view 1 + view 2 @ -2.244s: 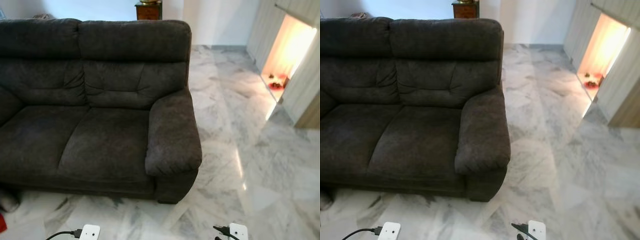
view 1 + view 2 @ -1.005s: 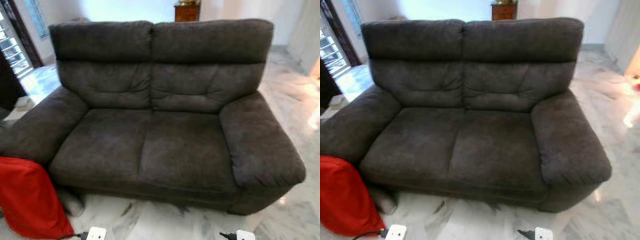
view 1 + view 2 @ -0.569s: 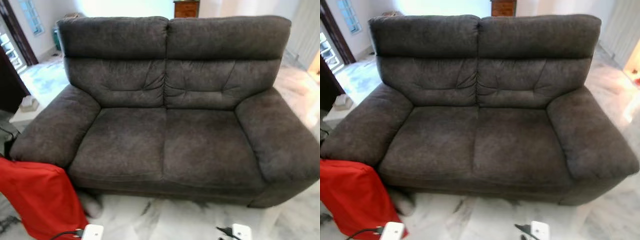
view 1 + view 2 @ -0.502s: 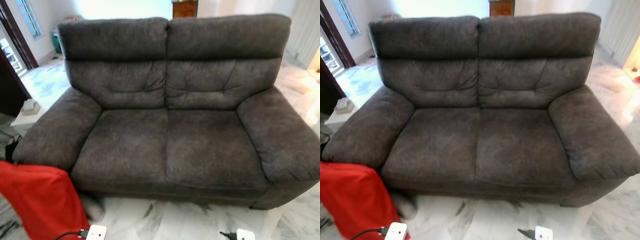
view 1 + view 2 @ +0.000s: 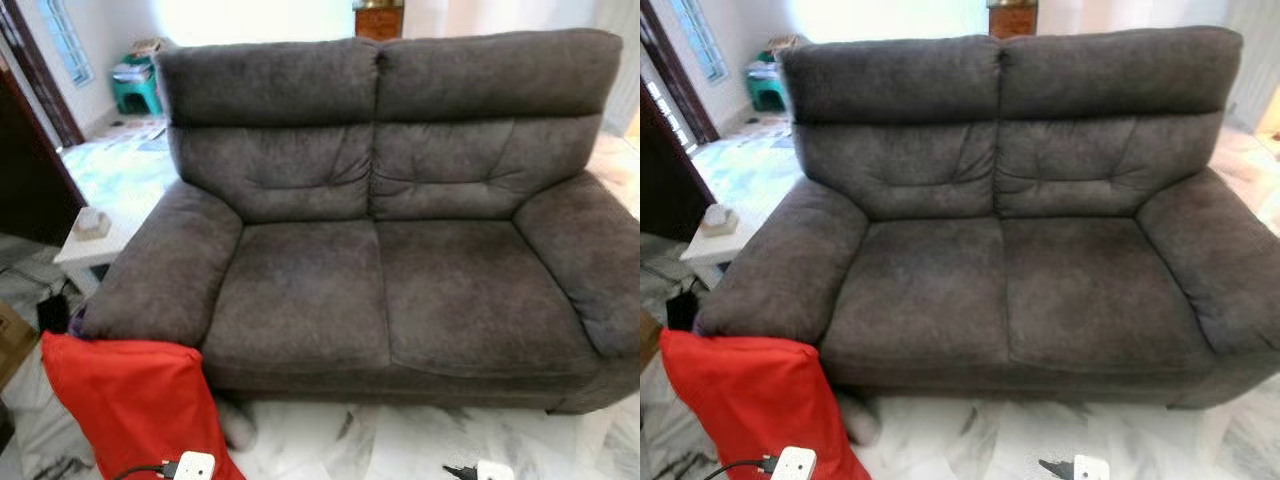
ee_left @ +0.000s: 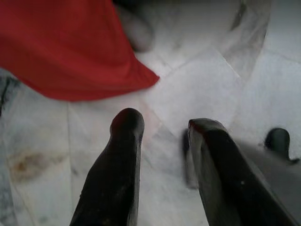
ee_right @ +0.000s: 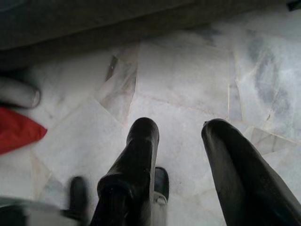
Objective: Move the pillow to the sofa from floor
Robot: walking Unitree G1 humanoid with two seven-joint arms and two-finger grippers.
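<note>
The sofa (image 5: 400,260) faces you with both seats bare, so the drop spot is free. The pillow (image 5: 130,405), red, stands on the marble floor (image 5: 1060,430) against the sofa's left arm, at its front corner, leaning on the upholstery. Something pale and rounded lies on the floor just beside the pillow, under the sofa's front edge; you cannot tell what it is, so mind it when you reach.

Your left gripper (image 6: 160,127) hangs above the floor near the pillow's corner, fingers spread and empty. Your right gripper (image 7: 181,129) hangs farther along the sofa's front, also parted and empty.

The risks, as I judge them:
- pinching only loose cover fabric, so the pillow sags or slips;
- knocking it flat on the approach;
- clipping the sofa arm while lifting.
</note>
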